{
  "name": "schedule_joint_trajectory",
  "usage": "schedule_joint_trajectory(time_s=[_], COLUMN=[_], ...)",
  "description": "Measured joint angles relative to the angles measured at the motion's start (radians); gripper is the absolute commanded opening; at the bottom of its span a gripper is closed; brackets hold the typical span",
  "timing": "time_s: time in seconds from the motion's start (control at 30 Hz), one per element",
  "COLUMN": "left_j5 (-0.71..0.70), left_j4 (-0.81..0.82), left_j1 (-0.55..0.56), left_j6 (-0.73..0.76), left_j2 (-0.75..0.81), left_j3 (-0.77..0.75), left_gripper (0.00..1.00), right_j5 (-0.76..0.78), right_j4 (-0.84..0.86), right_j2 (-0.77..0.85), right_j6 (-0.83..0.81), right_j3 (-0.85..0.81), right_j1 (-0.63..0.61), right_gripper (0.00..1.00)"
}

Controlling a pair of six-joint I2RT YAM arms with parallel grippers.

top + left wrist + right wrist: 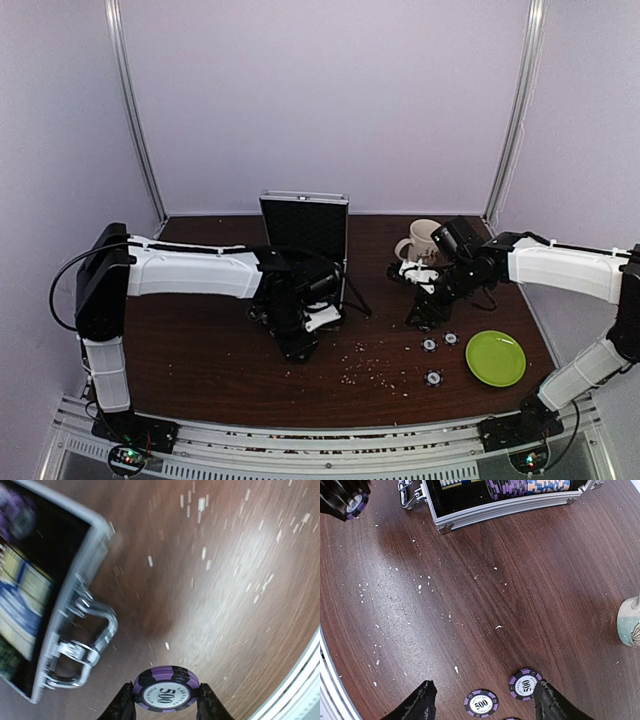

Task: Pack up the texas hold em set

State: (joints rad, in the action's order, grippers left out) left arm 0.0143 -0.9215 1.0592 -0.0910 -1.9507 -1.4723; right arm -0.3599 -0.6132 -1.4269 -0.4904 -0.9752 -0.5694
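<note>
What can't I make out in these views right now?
- Small silver aluminium case contents: left wrist view, motion-blurred.
- Case floor: top view, hidden by left arm.
- Third purple-and-black poker chip: right wrist view, cut by bottom edge.
- Cream ceramic mug: same view, cut by right edge.

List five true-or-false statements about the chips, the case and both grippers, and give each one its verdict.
1. The left gripper grips a purple chip marked 500. True.
2. The case is closed. False: its lid stands upright and open.
3. The right gripper holds a chip. False: its jaws are open above loose chips lying on the table.
4. The green plate lies near the right arm. True.
5. The mug sits inside the case. False: it stands on the table to the right of the case.
</note>
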Motion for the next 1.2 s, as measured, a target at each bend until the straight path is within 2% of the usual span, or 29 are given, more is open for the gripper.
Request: schedule_joint_trajectory(time_s=[0.2,0.4,0.7,1.07,1.2], left_j5=[-0.074,-0.169,-0.182,-0.187,-0.194], left_j4=[0.097,0.249,0.377,0.48,0.487], left_j1=[-0.019,-0.086,-0.131,-0.132,-0.133], left_j6=[-0.072,-0.172,-0.224,-0.263,-0.27], left_j2=[0.006,-0.051,-0.179,-0.195,-0.21], left_j3=[-0.109,-0.127,-0.134,-0.129,-0.134], left_gripper=[0.31,0.31,0.31,0.32,0.39], right_j5=[-0.002,-0.004,-0.007,-0.022,-0.026], right_j4=[-0.001,-0.003,-0.003,-0.004,-0.006], right_j2=[0.0,0.0,0.0,-0.009,-0.023], right_j6=[0.0,0.0,0.0,0.0,0.0], right_j3=[0.0,0.0,0.0,0.0,0.0], right_j1=[0.018,0.032,0.043,0.05,0.05], right_gripper=[0.68,0.68,0.68,0.68,0.68])
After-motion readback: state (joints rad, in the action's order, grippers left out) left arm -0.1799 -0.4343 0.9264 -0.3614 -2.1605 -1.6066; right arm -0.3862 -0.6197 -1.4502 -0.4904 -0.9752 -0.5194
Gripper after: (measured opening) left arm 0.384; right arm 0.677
